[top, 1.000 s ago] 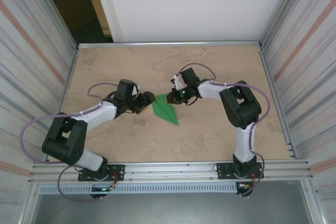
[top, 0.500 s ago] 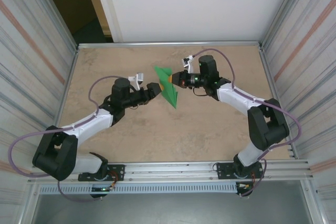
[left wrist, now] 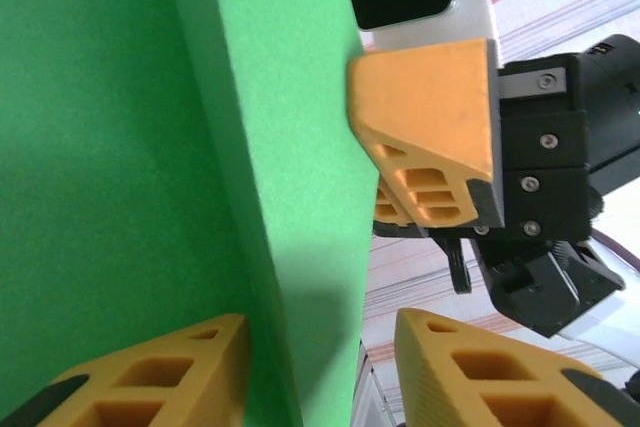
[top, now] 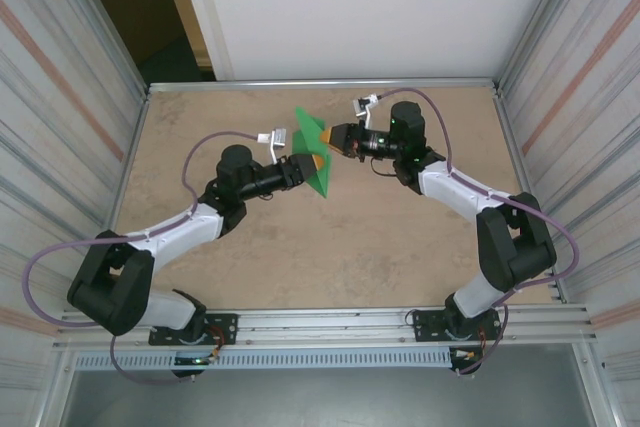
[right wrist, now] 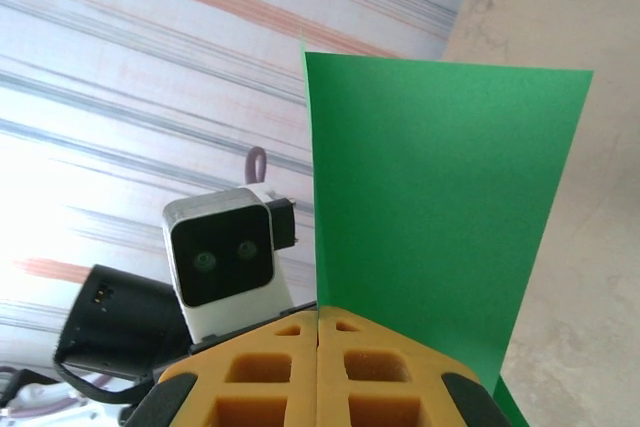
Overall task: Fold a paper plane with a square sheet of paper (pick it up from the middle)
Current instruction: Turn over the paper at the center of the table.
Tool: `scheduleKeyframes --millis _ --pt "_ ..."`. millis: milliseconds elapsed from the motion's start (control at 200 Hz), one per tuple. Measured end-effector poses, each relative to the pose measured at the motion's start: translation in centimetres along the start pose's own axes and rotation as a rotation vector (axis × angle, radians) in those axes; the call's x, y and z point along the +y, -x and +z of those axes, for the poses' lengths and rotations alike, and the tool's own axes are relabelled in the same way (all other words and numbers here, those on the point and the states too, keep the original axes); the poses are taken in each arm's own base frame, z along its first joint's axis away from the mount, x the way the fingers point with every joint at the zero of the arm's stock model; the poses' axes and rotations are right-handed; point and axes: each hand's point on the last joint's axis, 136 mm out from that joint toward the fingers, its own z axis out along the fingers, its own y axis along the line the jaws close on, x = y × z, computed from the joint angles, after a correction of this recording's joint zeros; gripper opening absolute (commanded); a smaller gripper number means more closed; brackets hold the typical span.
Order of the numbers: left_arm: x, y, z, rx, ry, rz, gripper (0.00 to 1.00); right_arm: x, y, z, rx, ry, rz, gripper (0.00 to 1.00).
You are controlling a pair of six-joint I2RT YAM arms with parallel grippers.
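The paper plane (top: 311, 145), a bright green folded pointed shape, hangs in the air above the middle back of the table. My right gripper (top: 326, 137) comes in from the right and is shut on its edge; in the right wrist view the orange fingertips (right wrist: 318, 312) meet with the green paper (right wrist: 430, 217) rising from between them. My left gripper (top: 314, 163) reaches in from the left, its jaws straddling the paper's lower part. In the left wrist view the paper (left wrist: 150, 147) lies against one finger (left wrist: 180, 367), the other finger (left wrist: 470, 367) stands apart, and the gripper (left wrist: 320, 327) is open.
The beige table (top: 330, 257) is walled by striped panels left and right (top: 580, 127), with a metal rail (top: 320, 322) along the near edge. The right gripper's orange finger (left wrist: 430, 117) sits close above my left fingers. The left wrist camera (right wrist: 225, 257) faces the right gripper.
The right gripper lifted the plane off the table and carried it toward the back. The left gripper followed, rose, and now has its jaws around the paper, narrower than before.
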Motion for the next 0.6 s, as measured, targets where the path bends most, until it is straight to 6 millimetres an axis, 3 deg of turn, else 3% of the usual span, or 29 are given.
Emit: scheduleKeyframes --millis 406,601 --pt "-0.74 0.35 0.19 -0.009 -0.041 0.015 0.18 0.28 0.63 -0.47 -0.018 0.022 0.019 0.06" --pt "-0.7 0.62 0.53 -0.008 -0.038 0.007 0.1 0.32 1.0 -0.7 -0.028 0.025 0.022 0.28"
